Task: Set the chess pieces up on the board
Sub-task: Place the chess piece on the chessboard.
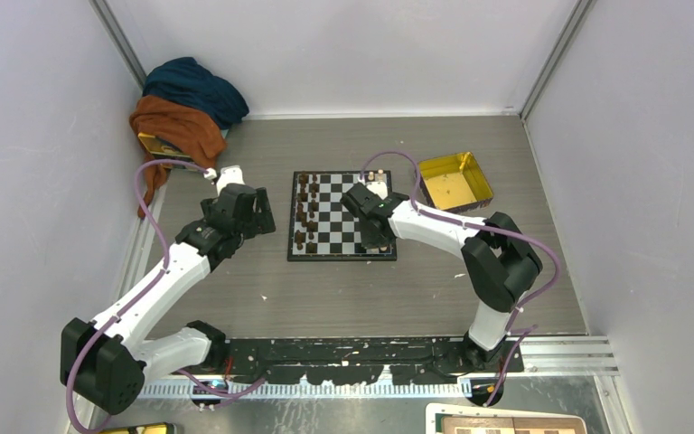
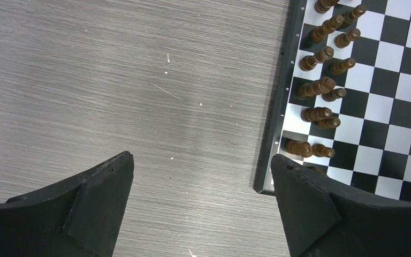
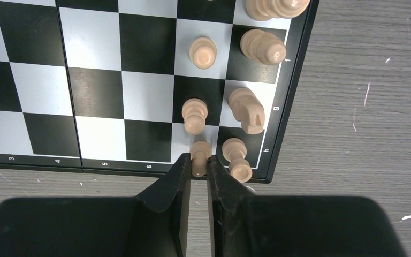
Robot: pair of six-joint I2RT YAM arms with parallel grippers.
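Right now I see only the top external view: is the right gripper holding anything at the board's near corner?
Observer: Yes. The right gripper is shut on a light-tan pawn at the board edge.
Operator: Other light pieces around it?
Observer: A knight stands close by, and two more pawns line up beyond the held one.
Operator: And the left gripper?
Observer: The left gripper is open with nothing in it, over bare table beside the dark pieces.
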